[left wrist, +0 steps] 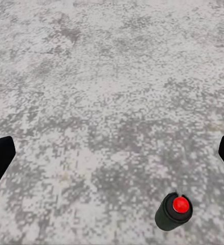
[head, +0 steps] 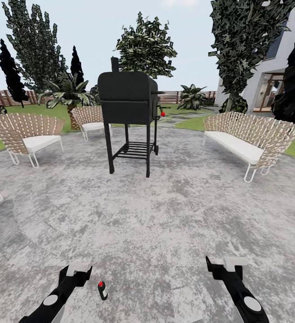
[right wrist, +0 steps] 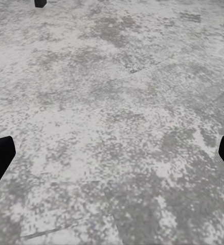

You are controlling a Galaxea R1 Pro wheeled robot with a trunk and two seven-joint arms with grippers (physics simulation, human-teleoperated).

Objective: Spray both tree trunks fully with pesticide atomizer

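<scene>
Left tool (head: 78, 268) hovers empty and spread wide over the stone floor (head: 165, 224), just beside the pesticide atomizer (head: 102, 290).

Right tool (head: 223, 264) is likewise wide open and holds nothing. The atomizer, a dark canister with a red cap, stands upright between the arms, nearer the left one and off-centre in the left wrist view. Judged from here, a descent without recentring could clip the cap and topple it, so it rolls away across the paving.
</scene>
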